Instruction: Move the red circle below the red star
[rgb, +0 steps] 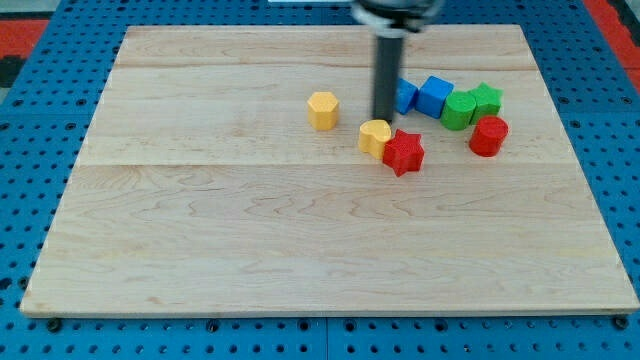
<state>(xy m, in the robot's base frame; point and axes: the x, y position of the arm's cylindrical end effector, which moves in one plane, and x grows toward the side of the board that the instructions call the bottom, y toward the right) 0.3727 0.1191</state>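
The arm is seen only in part: a dark, rounded mount is cut off by the view's top edge, a little right of centre. From it a straight dark rod (385, 75) is carried downward, held upright with no visible tilt. The rod is plain and uniform along its length, with nothing attached at its lower end. My tip (384, 119) is found in the upper half of the view, right of centre, set at the board's surface. The rest of the arm above the mount is not shown.
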